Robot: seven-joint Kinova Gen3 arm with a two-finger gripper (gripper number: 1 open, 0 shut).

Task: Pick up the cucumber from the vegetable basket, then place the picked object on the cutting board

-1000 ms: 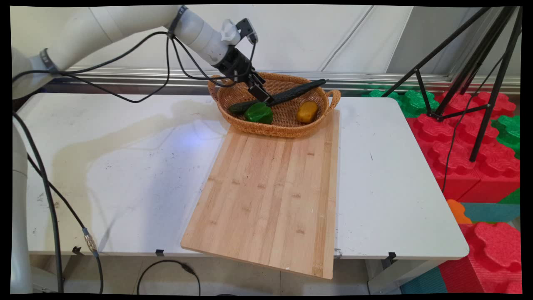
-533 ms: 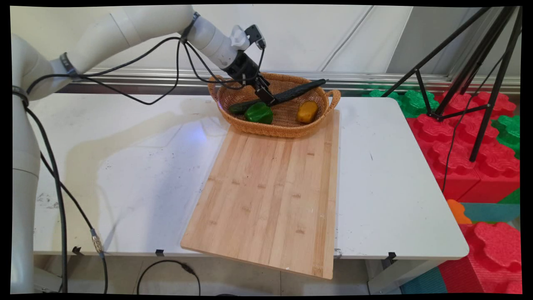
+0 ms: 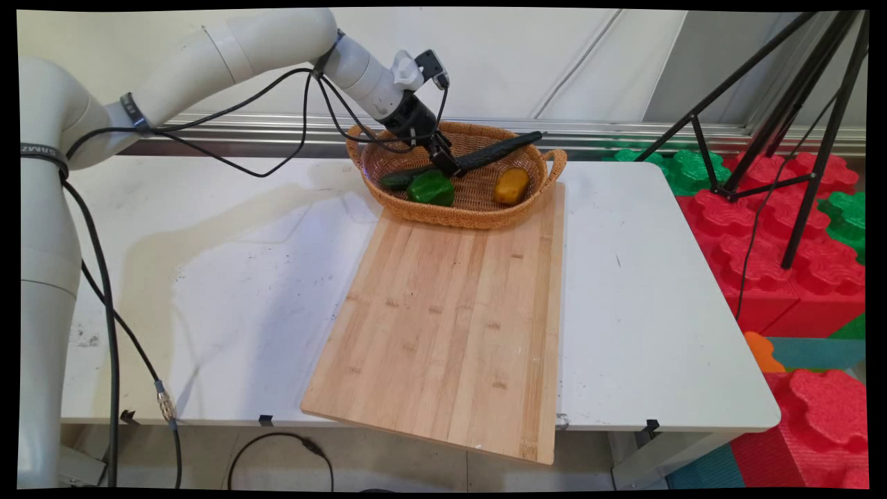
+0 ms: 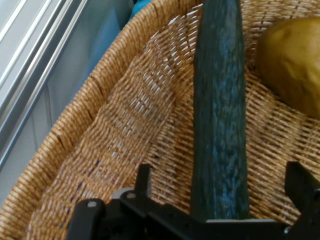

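Observation:
A long dark green cucumber (image 3: 499,149) lies slantwise in a wicker basket (image 3: 457,216) at the table's far side, its far end resting over the rim. My gripper (image 3: 449,166) reaches down into the basket at the cucumber's middle. In the hand view the gripper (image 4: 222,187) is open, and the cucumber (image 4: 220,115) runs between the two fingers (image 4: 145,180), which stand apart from its sides. A green pepper (image 3: 431,187) lies just in front of the gripper. A yellow pepper (image 3: 511,185) (image 4: 295,60) sits to the cucumber's right.
A large wooden cutting board (image 3: 450,326) stretches from the basket to the table's near edge and overhangs it. The white table (image 3: 208,277) spreads to the left. Black tripod legs (image 3: 797,138) and red and green foam blocks (image 3: 783,249) stand to the right of the table.
The arm has swung rightwards and the hand has settled slightly lower and deeper into the basket at the cucumber. The vegetables and basket have not moved.

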